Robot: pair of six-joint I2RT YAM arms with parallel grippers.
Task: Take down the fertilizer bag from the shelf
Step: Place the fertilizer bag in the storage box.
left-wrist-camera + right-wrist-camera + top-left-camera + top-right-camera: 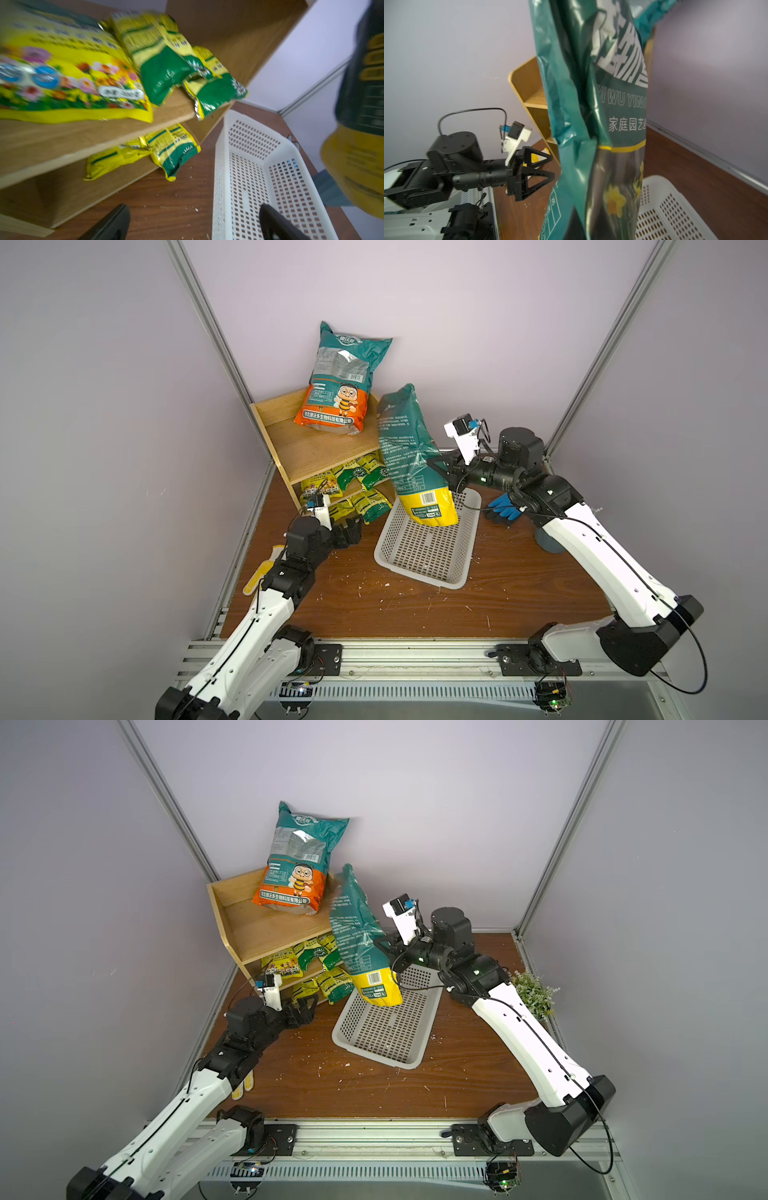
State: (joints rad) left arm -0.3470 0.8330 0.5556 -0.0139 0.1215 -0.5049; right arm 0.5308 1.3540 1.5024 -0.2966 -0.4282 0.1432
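Top views show right hand (pixel 437 465) clenched on the hanging fertilizer bag (pixel 409 448), left hand (pixel 352 531) spread wide.

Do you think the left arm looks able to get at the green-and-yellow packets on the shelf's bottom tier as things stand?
Probably yes: the left gripper is open, empty and faces the open front of the shelf, with nothing between it and the packets.

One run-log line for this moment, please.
right end effector: shut on green bag, above basket | left end effector: open, empty, by shelf | orange bag: on shelf top
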